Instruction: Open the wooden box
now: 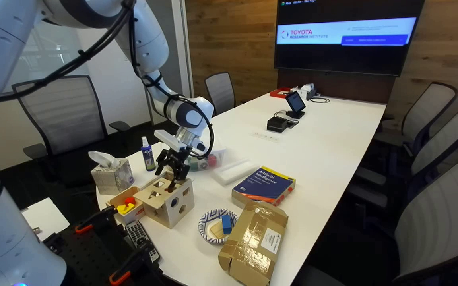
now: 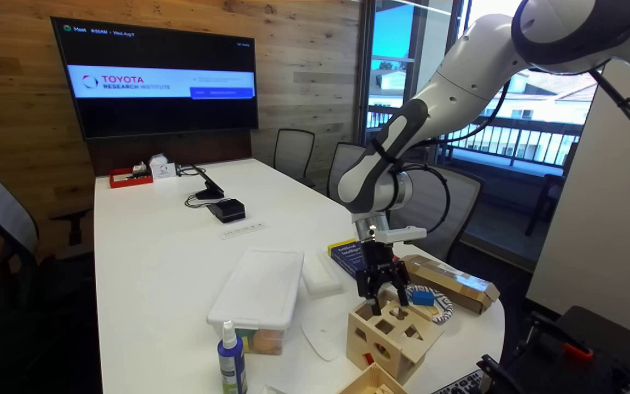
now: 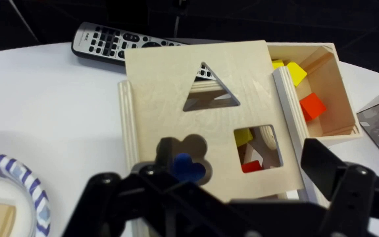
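Opening with my gripper [image 2: 389,306] spread: the lid [image 3: 215,121] is only part-way out

My fingers [image 3: 321,166] stand wide apart above the wooden box [image 1: 166,205], with nothing held between them. One fingertip is at the flower-shaped cut-out [image 3: 191,146] in the lid; whether it dips inside, I cannot tell. The other is over a side wall [image 3: 291,102] of the box, and I cannot tell whether it touches.

The box rests directly below me on the white tabletop [image 2: 156,306]. Its lid juts out past one end, and a gap shows at the box's opposite end. From this I judge the step in hand to be sliding the lid along, begun but well short of finished. Through the lid's holes I make out a blue piece [image 3: 189,169] and a red piece [image 3: 252,167] inside the box.

The next move, to my mind, calls for seating that fingertip firmly in the cut-out and pushing level toward the box's overhung end, between its side walls. Pressing down or twisting would likely make the lid bind.

Just beside the box sits a shallow tray [image 3: 331,89] holding yellow and red blocks [image 3: 313,107]. A remote control [image 1: 142,239] lies close to the box's overhung end, and a patterned plate [image 3: 39,197] is near the box's flank away from the tray. Well apart from the box lies a book [image 1: 262,186].
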### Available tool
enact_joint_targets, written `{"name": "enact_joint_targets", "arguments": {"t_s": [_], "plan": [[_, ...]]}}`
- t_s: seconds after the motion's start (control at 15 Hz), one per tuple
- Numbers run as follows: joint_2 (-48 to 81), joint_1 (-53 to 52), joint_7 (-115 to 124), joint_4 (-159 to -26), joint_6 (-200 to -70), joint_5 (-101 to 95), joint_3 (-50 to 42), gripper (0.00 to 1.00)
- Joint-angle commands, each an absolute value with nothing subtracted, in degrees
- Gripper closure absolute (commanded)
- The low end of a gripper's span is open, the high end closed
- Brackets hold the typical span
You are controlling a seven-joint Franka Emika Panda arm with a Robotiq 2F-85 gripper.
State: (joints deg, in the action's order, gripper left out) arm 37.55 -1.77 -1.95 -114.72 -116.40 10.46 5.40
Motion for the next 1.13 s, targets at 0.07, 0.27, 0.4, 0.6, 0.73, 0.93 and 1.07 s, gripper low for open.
{"name": "enact_joint_targets", "arguments": {"t_s": [0.07,0.27,0.4,0.6,0.73,0.93,1.07], "plan": [[31.9,-3.7,0.7,-116.0,-117.6,9.0,4.6,0.00],[27.7,-5.4,4.6,-116.7,-119.1,5.6,3.1,0.00],[25.1,-6.5,7.5,-116.6,-119.9,1.7,2.0,0.00],[22.3,-7.4,10.7,-115.4,-119.0,-2.9,1.3,0.00],[21.1,-7.7,11.8,-115.1,-119.2,-5.3,1.3,0.00],[19.9,-7.5,11.8,-115.0,-119.3,-6.8,1.6,0.00],[19.7,-7.2,11.4,-115.0,-119.2,-6.9,1.7,0.00]]}}
